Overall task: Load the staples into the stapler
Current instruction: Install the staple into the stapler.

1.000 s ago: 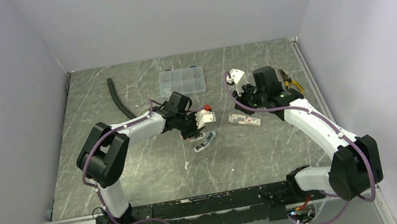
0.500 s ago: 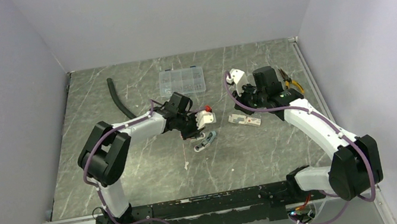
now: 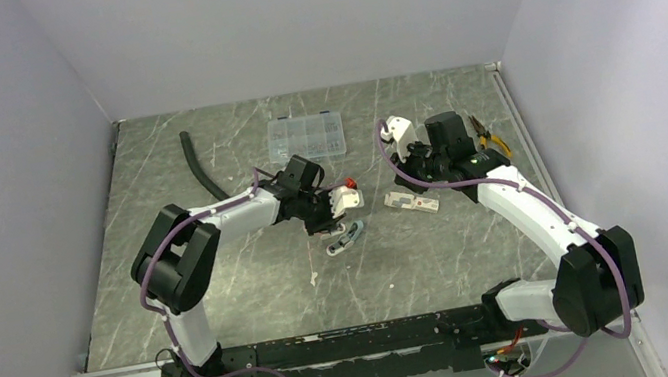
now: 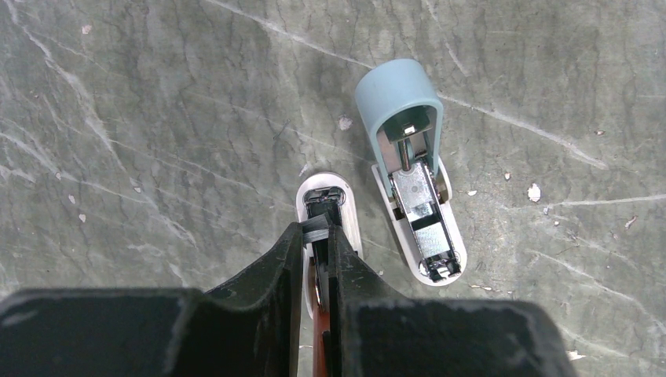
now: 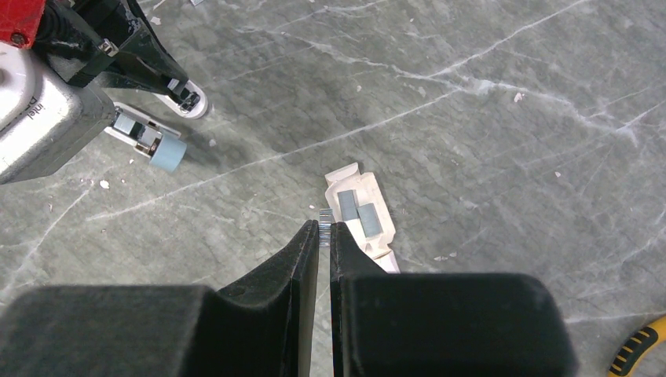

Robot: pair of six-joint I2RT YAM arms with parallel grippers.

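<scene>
In the left wrist view my left gripper (image 4: 316,229) is shut on a short dark-grey strip of staples (image 4: 316,228), held at the fingertips right over the open channel of a white mini stapler (image 4: 349,206) with a red part under the fingers. A teal mini stapler (image 4: 410,169) lies open just to its right. My right gripper (image 5: 323,223) is shut on a tiny silvery staple strip (image 5: 323,217), beside an open white carton (image 5: 369,236) holding two grey strips. In the top view the left gripper (image 3: 322,219) is over the staplers (image 3: 346,238) and the right gripper (image 3: 410,179) is near the carton (image 3: 411,202).
A clear compartment box (image 3: 306,137) stands at the back centre. A black hose (image 3: 200,169) lies at the back left. Yellow-handled pliers (image 3: 490,137) lie at the back right and also show in the right wrist view (image 5: 640,345). Small white scraps dot the marbled table.
</scene>
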